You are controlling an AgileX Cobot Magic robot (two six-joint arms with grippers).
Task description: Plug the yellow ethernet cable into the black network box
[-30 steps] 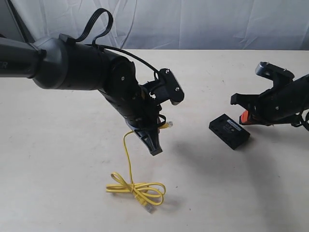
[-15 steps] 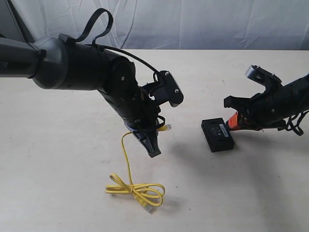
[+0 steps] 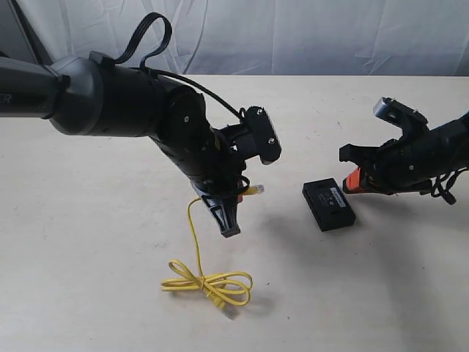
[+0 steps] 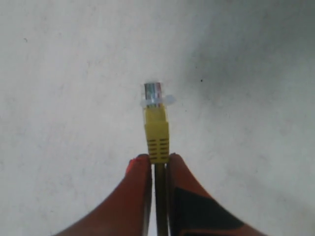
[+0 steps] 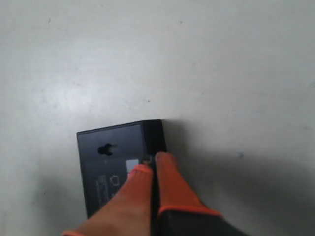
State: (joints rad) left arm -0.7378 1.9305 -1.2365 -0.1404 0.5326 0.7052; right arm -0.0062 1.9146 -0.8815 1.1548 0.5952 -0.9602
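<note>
The yellow ethernet cable hangs from my left gripper, which is raised above the table and shut on the yellow boot just behind the clear plug. The plug sticks out past the orange fingertips. The cable's looped bundle and its other plug lie on the table below. The black network box lies flat to the right. My right gripper is shut, with its orange tips pressed against the box's corner edge. The ports are not visible.
The pale table surface surrounds everything. A white cloth backdrop hangs behind the table's far edge. The bulky left arm reaches in from the left, above the table.
The right gripper has swung left and the black box has slid left and turned with it. The left gripper with the plug has hardly moved.
</note>
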